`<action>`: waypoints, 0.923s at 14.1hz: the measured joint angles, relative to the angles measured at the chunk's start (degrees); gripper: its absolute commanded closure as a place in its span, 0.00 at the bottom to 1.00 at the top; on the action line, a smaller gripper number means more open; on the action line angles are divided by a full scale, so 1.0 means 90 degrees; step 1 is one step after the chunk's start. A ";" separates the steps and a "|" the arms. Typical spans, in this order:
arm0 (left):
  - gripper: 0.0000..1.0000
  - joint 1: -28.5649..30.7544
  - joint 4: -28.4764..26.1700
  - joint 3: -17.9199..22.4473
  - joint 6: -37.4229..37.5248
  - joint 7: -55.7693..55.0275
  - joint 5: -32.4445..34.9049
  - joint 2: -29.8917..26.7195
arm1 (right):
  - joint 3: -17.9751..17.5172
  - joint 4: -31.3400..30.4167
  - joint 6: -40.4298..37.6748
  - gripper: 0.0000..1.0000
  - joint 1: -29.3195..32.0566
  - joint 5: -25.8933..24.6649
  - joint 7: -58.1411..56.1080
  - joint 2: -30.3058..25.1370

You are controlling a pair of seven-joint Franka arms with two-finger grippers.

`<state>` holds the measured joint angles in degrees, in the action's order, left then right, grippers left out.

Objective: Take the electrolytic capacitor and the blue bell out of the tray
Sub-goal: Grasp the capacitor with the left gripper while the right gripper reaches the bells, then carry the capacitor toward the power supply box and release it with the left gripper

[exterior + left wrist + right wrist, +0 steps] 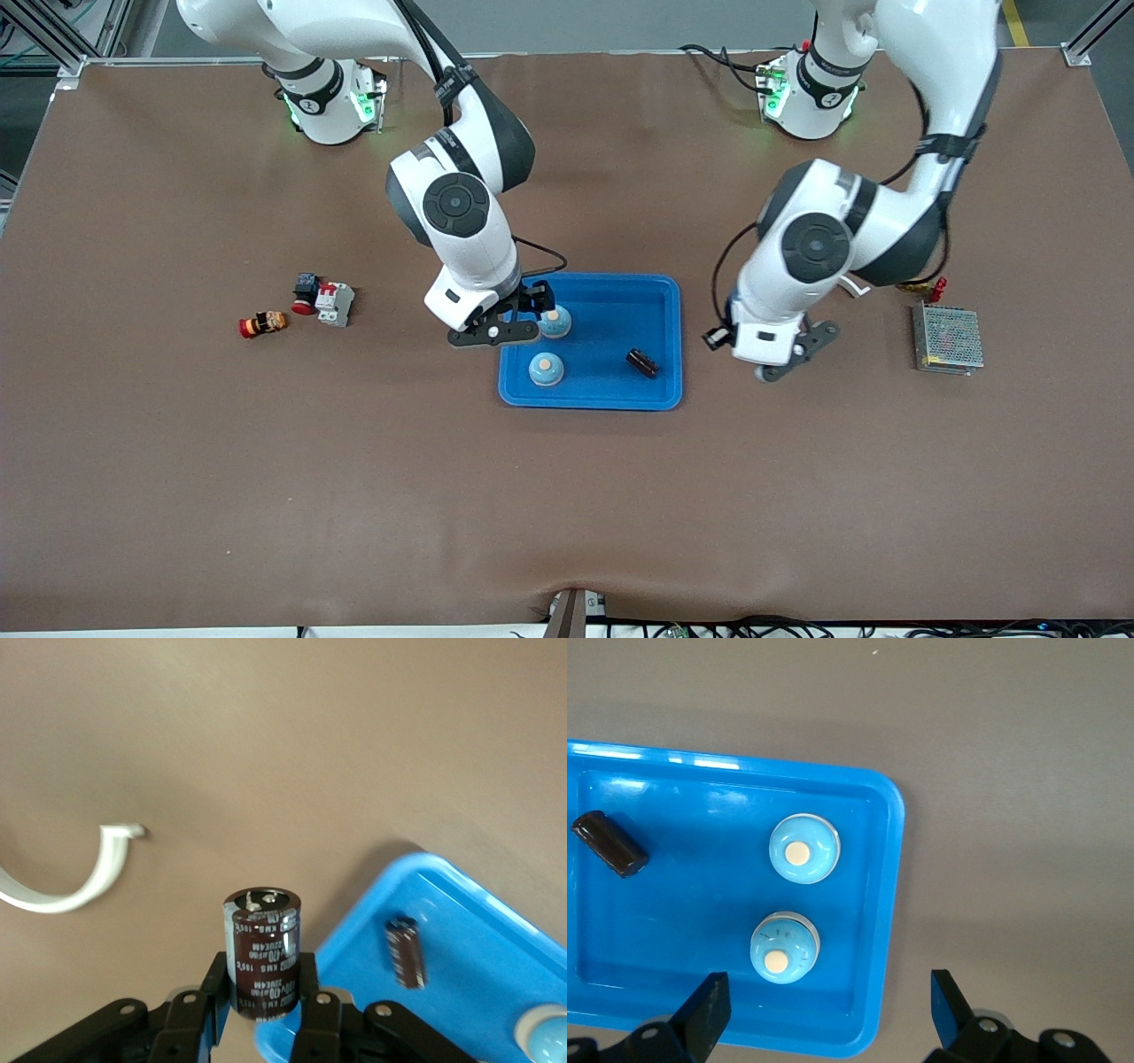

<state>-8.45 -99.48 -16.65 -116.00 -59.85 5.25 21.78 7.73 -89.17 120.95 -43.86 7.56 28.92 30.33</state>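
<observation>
Nearer bell: blue bell (546,369) sits in the tray (660,394), closest to the front camera of the tray's contents; domed, smooth glossy shell with a pale button on top. Judged light and rigid but slippery; best taken across the dome's widest part, low near the base.

Loose capacitor: small dark electrolytic capacitor (642,362) lies on its side in the tray, toward the left arm's end. Judged light, stiff, prone to roll; best pinched across its round body.

Farther bell: second blue bell (555,323) in the tray, farther from the front camera than the first, beside the right gripper's finger.

Tray: bright blue, shallow, raised rim; holds 2 bells and 1 small capacitor.

Right claw: right gripper (521,312) hangs over the tray's edge at the right arm's end, jaws spread wide, nothing between them; in the right wrist view both fingers (704,1014) straddle the tray rim, bells just ahead.

Left claw: left gripper (266,1005) is over bare table just off the tray's end nearest the left arm, jaws clamped on a larger dark capacitor (261,952), held upright by its lower body. Judged a firm hold; sleeve is smooth, so slip is possible.

Table extras: grey mesh box (948,338), white curved strip (75,877), small red-and-grey parts (323,299).
</observation>
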 measured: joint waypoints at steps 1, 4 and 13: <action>1.00 0.0148 -0.0002 0.0002 0.0050 0.0184 0.0000 -0.0038 | -0.0016 0.0000 0.0061 0.00 -0.0005 0.0013 -0.0019 0.0077; 1.00 0.0542 -0.0049 0.0009 0.0144 0.0625 0.0006 -0.0063 | -0.0048 0.0001 0.0190 0.00 -0.0038 0.0016 -0.0024 0.0251; 1.00 0.1659 -0.0614 0.0015 0.0156 0.1948 0.0414 -0.0073 | -0.0191 0.0003 0.0393 0.00 -0.0161 0.0678 -0.0027 0.0487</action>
<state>6.48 -105.00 -16.52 -114.60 -42.32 8.98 21.12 6.01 -89.15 124.48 -45.31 13.67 28.67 34.71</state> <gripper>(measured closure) 0.661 0.000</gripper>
